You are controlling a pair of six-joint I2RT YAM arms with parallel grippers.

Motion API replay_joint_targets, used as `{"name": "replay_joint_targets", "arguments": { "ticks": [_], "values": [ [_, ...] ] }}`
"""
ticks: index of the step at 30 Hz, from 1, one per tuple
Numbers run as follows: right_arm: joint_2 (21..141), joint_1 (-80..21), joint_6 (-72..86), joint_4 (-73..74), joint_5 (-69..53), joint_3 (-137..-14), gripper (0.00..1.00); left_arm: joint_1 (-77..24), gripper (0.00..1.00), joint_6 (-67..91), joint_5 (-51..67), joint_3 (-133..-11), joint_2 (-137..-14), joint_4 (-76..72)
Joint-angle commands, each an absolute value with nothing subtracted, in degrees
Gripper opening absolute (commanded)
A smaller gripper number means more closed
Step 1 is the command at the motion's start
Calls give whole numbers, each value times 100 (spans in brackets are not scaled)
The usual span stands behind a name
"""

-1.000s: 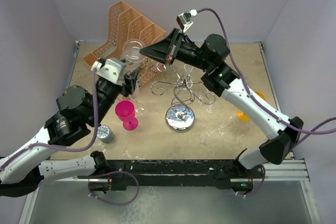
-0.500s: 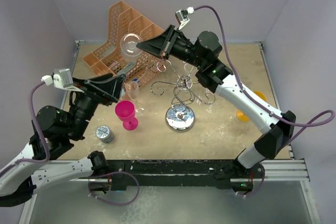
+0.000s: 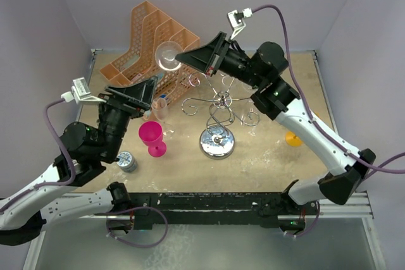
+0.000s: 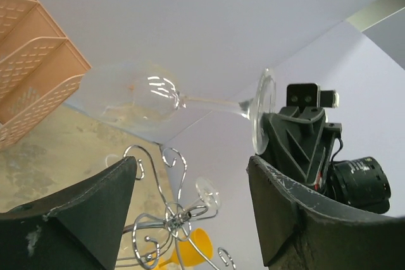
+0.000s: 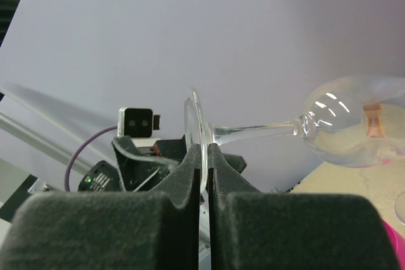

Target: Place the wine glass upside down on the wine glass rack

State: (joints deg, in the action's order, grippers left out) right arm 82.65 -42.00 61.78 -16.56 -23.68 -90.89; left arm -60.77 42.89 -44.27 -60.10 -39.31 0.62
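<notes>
The clear wine glass [image 3: 169,52] hangs upside down in the air over the orange organiser. My right gripper [image 3: 181,60] is shut on the rim of its round foot. In the right wrist view my right gripper [image 5: 202,153] pinches the foot, and the stem and bowl [image 5: 354,124] point right. My left gripper [image 3: 150,86] is open and empty, below and left of the glass. In the left wrist view my left gripper [image 4: 190,165] is wide open under the glass [image 4: 142,96]. The wine glass rack [image 3: 218,109] stands mid-table on its chrome base [image 3: 217,142], and its loops show in the left wrist view [image 4: 168,216].
An orange mesh organiser [image 3: 152,42] stands at the back left. A pink goblet [image 3: 152,137], a small clear glass [image 3: 159,109] and a silver can [image 3: 126,161] stand at the front left. A yellow cup [image 3: 292,138] lies to the right of the rack.
My left gripper pulled back from the glass to the left, then came a little right again, opening wider. My right gripper carried the glass a little to the right.
</notes>
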Motion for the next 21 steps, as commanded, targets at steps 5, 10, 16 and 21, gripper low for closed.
{"name": "replay_joint_targets", "arguments": {
  "ticks": [5, 10, 16, 21],
  "values": [
    [7725, -4221, 5645, -1649, -2362, -8953, 0, -6062, 68, 4140, -3655, -6100, -4226, -1084],
    [7868, -4221, 5625, -1730, -2466, -8904, 0, -6064, 67, 4207, -3797, -5854, -4120, -1327],
    [8012, -4219, 5622, -1792, -2719, -8938, 0, -6061, 63, 4210, -4227, -5660, -3922, -1466],
    [8115, -4227, 5565, -1894, -3171, -8922, 0, -6063, 56, 4243, -4400, -5959, -4171, -977]
  ]
}}
